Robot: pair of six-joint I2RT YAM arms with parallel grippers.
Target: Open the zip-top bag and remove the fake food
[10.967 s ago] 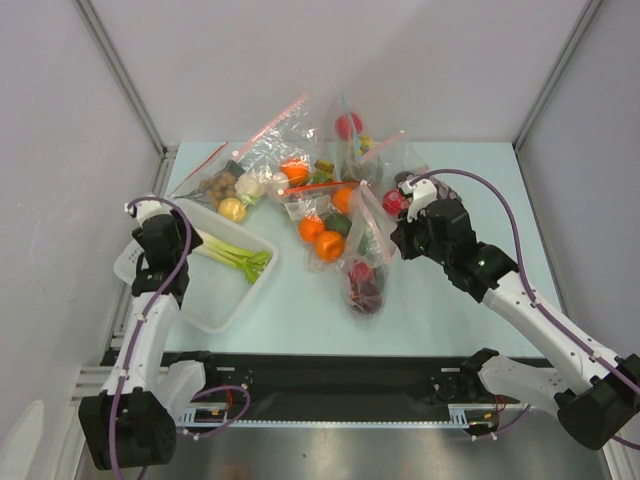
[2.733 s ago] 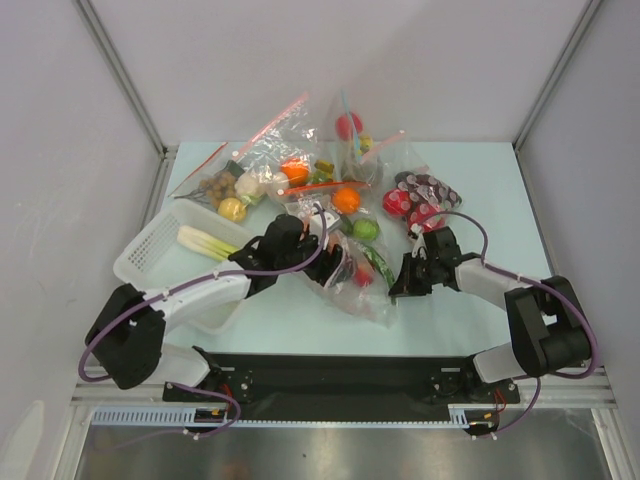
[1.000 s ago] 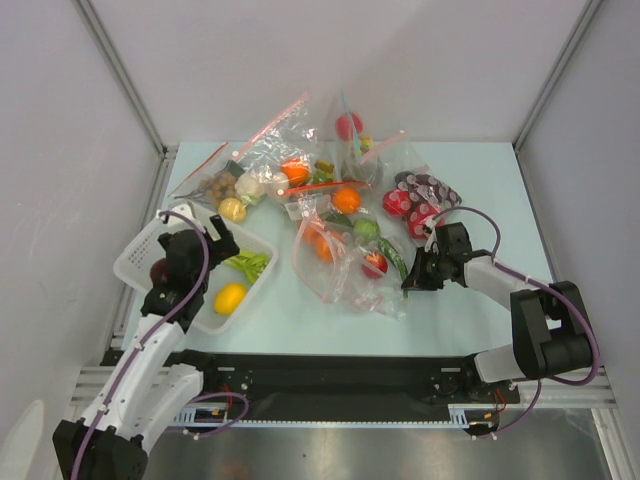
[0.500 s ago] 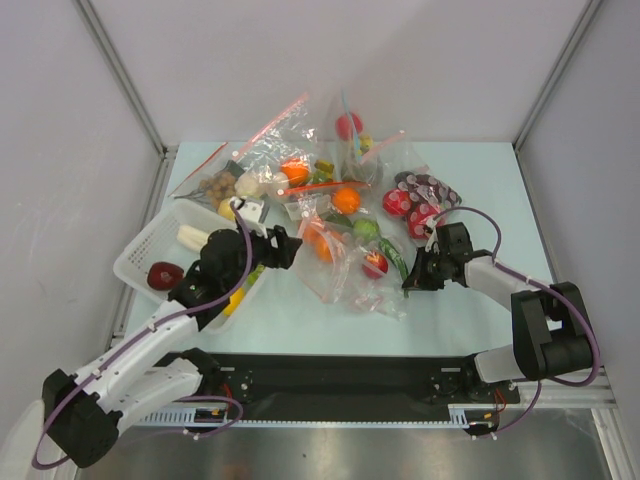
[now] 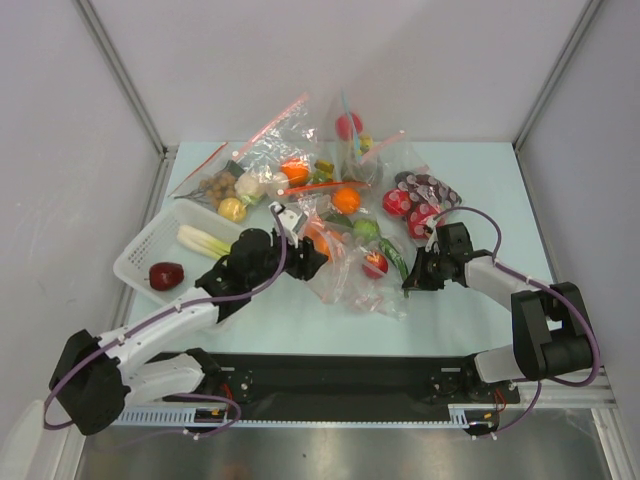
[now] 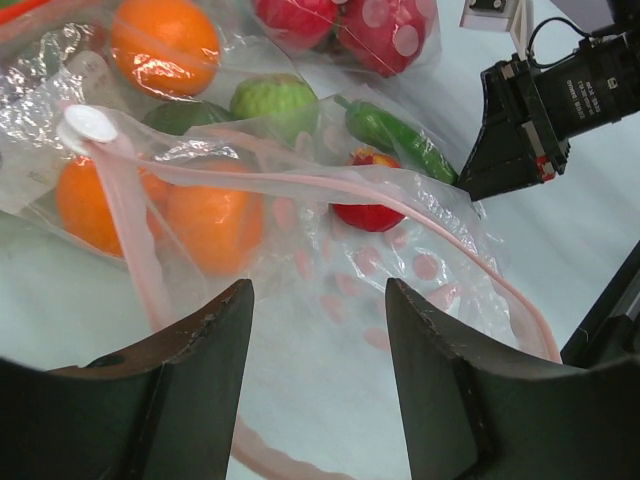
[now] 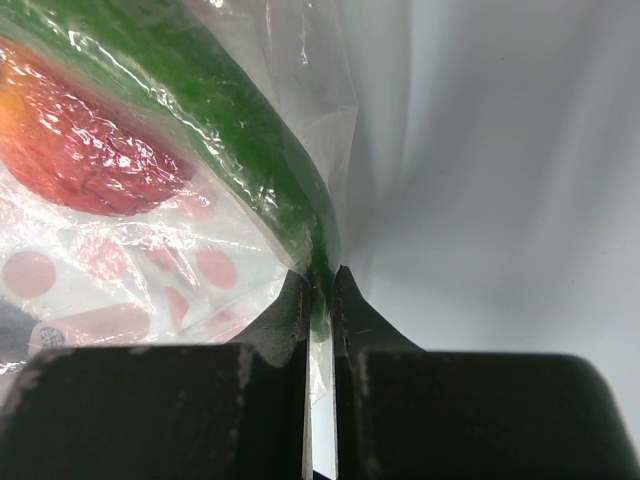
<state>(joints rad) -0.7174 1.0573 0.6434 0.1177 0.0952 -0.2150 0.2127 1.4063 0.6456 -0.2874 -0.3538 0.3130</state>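
Your left arm has swung off the basket, where it hung a second ago, and now reaches across to the mouth of the bag. It leaves the apple and leek behind in the basket. The left end effector has its fingers apart with nothing between them, pointed into the mouth just short of the two oranges. The right end effector is clamped on a thin fold of the bag's far edge, right beside a green piece, as it was a second ago. The bag lies mid-table between the two arms, mouth agape toward the left arm, with food left inside.

Watch the pink strip: it sags across your path, so closing early would probably catch strip or film instead of an orange. A round, slick orange may also squirt out of the fingers. If you pull with film caught, the bag could tear free of the right pinch, which holds very little plastic, and the mouth would collapse. The other bags lie touching just behind and could snag.

The table is smooth and pale blue-green, so it will likely give the bag little grip. Plain light walls close it in on three sides.
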